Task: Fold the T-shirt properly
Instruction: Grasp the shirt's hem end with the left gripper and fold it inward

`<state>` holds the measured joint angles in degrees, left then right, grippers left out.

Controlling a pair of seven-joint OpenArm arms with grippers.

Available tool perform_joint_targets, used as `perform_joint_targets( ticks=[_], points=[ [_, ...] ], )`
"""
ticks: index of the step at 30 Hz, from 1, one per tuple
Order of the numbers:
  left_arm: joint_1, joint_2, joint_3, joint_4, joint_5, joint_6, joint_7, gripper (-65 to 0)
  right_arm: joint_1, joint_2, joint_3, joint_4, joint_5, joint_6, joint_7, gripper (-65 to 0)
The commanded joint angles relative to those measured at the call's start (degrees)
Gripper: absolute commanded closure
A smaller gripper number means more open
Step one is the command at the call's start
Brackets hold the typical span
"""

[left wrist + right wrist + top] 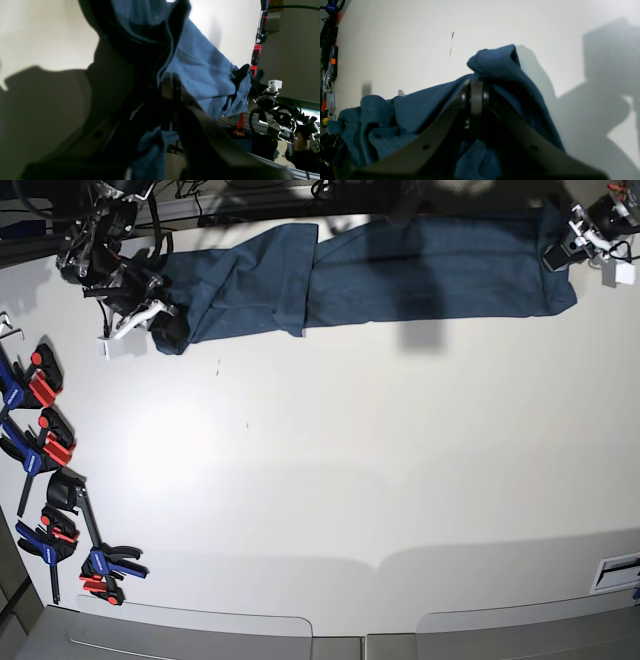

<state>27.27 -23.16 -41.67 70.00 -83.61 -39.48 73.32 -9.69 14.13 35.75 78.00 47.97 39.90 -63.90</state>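
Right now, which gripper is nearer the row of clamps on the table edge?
Right. The right gripper pinches the T-shirt at its end just above the clamps. The left gripper holds the opposite end, across the table.

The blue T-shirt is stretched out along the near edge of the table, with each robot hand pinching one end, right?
Not quite. The T-shirt lies along the far edge of the table, as the base view shows. The left gripper and right gripper do each pinch one end.

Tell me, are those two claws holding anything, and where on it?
Both hold the T-shirt: left gripper and right gripper pinch its opposite ends.
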Motion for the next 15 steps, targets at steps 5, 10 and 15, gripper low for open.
perform_joint_targets(
  ticks=[5,10,15],
  points=[
    [-1.6,0.6,-0.3,0.9,-1.4,-0.5,1.1,0.0,0.3,0.9,0.2,0.7,0.7,0.1,0.4,0.0],
    [-5.2,3.0,-0.2,0.9,-1.4,-0.5,5.1,0.0,0.3,0.9,0.2,0.7,0.7,0.1,0.4,0.0],
    [-7.2,3.5,2.2,1.0,-1.4,-0.5,5.8,0.0,0.3,1.0,0.2,0.7,0.7,0.1,0.4,0.0]
  ],
)
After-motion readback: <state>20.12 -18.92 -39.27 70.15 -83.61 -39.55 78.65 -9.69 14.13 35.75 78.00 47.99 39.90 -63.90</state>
